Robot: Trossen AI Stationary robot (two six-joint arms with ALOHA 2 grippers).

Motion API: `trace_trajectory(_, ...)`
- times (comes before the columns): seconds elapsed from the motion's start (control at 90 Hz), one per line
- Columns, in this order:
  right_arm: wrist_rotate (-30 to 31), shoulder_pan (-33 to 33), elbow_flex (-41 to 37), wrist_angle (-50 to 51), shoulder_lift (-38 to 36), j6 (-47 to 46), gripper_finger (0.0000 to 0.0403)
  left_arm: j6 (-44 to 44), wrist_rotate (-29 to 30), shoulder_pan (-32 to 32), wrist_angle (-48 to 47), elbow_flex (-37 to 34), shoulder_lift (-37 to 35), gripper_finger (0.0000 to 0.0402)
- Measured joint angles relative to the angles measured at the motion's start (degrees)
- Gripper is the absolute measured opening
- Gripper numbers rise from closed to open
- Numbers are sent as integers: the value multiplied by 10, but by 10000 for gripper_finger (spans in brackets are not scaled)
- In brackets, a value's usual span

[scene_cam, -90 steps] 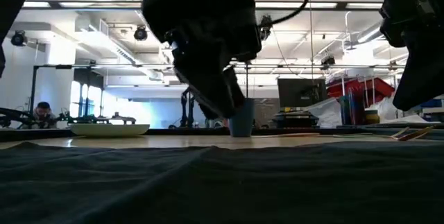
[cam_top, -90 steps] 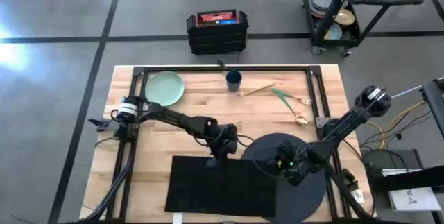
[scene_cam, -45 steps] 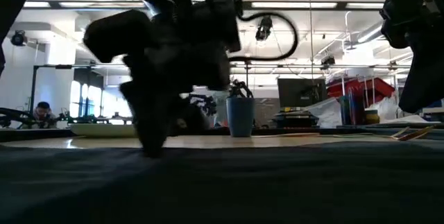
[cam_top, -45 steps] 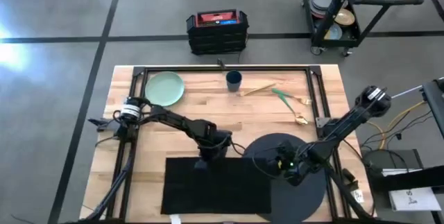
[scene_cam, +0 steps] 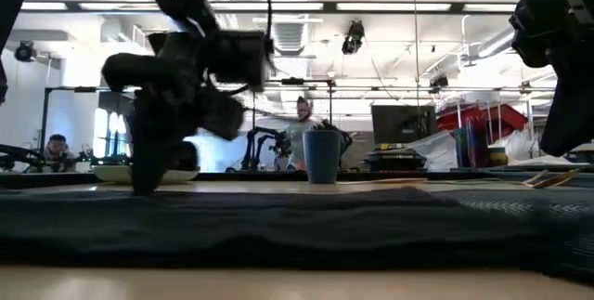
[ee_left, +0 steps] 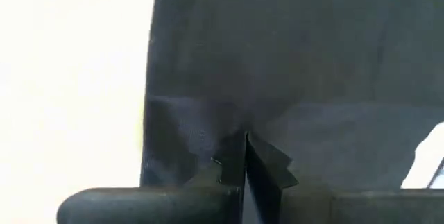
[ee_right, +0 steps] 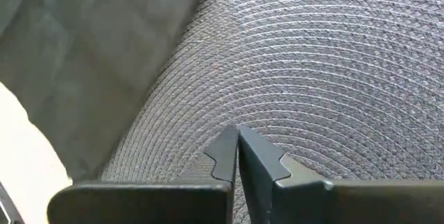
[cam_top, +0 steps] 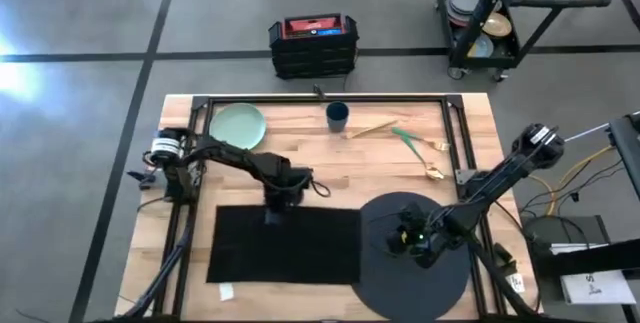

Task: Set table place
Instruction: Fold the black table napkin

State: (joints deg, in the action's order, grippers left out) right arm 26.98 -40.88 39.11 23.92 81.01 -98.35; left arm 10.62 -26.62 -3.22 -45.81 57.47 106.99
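Black cloth napkin (cam_top: 285,245) is lying flat on the near part of the table (cam_top: 300,133), its right edge overlapping the dark grey round placemat (cam_top: 425,263); the left gripper (cam_top: 274,210) is pressing on top of the napkin, fingers closed. The right gripper (cam_top: 400,241) is hovering above the placemat, fingers closed together. Pale green plate (cam_top: 238,126), blue cup (cam_top: 337,116) and cutlery (cam_top: 405,140) are sitting along the far side.

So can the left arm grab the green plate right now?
Probably not yet. The left gripper is shut and pressing on the black napkin, so it would have to lift and open first. Otherwise the pale green plate sits close by on the table, with nothing between them.
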Motion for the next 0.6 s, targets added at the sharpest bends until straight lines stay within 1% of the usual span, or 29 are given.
trace_trajectory(0.089, 4, 0, 0, 0, 0, 0, 0, 7, -38, -5, -8, -2, -24, 0)
trace_trajectory(0.233, 33, 3, 0, -17, -2, 10, 0, 12, -43, 7, 52, 4, -92, 0)
trace_trajectory(0.3, 32, 18, 0, -55, -3, 47, 0, 28, -19, 14, 53, 5, -130, 0)
trace_trajectory(0.378, 4, 52, -8, -125, -3, 123, 0, 51, 16, 25, 30, -4, -167, 0)
trace_trajectory(0.444, -30, 91, -16, -191, -3, 188, 0, 77, 29, 35, 12, -16, -201, 0)
trace_trajectory(0.533, -56, 144, -20, -241, -3, 258, 0, 130, 29, 57, 11, -49, -236, 0)
trace_trajectory(0.6, -91, 181, -20, -262, -3, 301, 0, 177, 29, 79, 19, -81, -251, 0)
